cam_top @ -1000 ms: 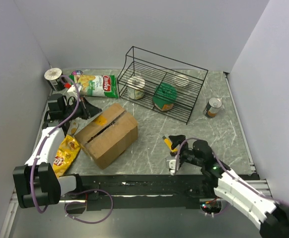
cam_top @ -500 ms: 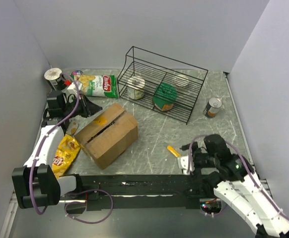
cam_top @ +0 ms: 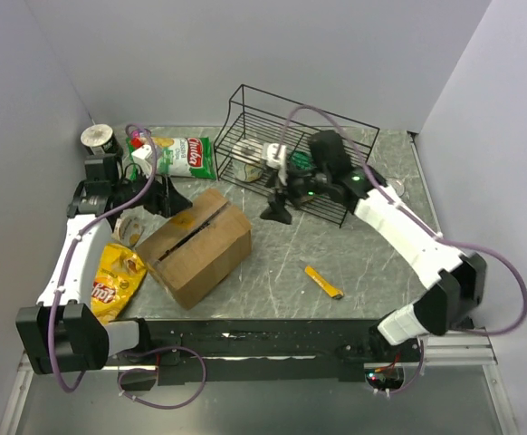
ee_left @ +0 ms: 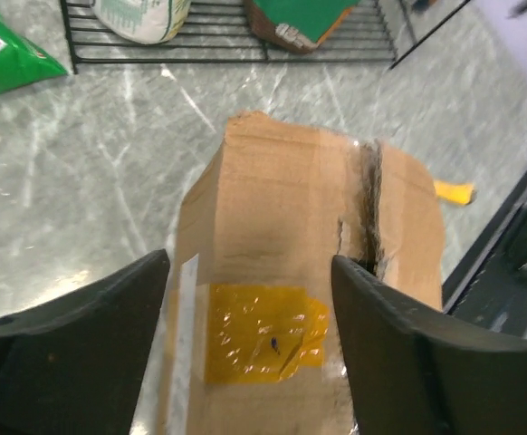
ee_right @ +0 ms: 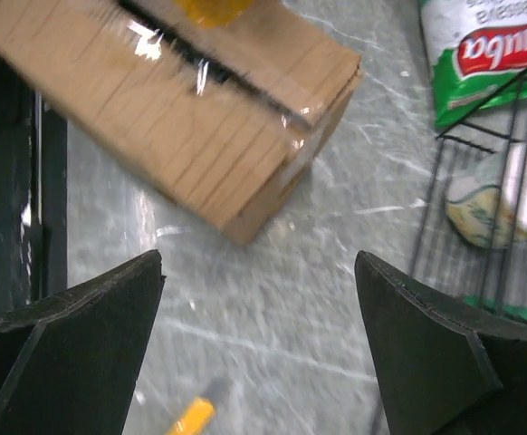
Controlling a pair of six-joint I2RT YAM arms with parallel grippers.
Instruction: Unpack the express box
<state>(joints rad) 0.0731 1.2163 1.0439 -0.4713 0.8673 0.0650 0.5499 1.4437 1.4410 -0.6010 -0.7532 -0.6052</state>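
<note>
at the upper left of the overhead view a dark paper cup with a white rim [cam_top: 96, 138] stands in the corner of the grey marbled worktop [cam_top: 381, 254]. below it a yellow crinkled crisp packet [cam_top: 114, 279] lies along the left edge, clear of the work. the left fingers [ee_left: 82, 353] hang spread apart and hold nothing. they sit over the taped upper-left end of the brown corrugated cardboard express box [cam_top: 196, 245], probably placed to catch a flap. above them lies a green and white snack bag [cam_top: 180, 156].

the box lies askew, left of centre. its flaps are down, with a yellow tape patch [ee_left: 263, 331] at one end, and the top seam [ee_left: 369, 208] looks dark and ragged, as if slit. right of it, along the back, stands a black wire basket [cam_top: 336, 127] holding round tubs.

in front of the basket the right fingers [ee_right: 73, 349] are also released and empty. they point toward the box's right end, likely so that both arms can part the flaps. at lower right of centre a yellow utility knife [cam_top: 322, 281] lies on the worktop, apart from both arms.
</note>
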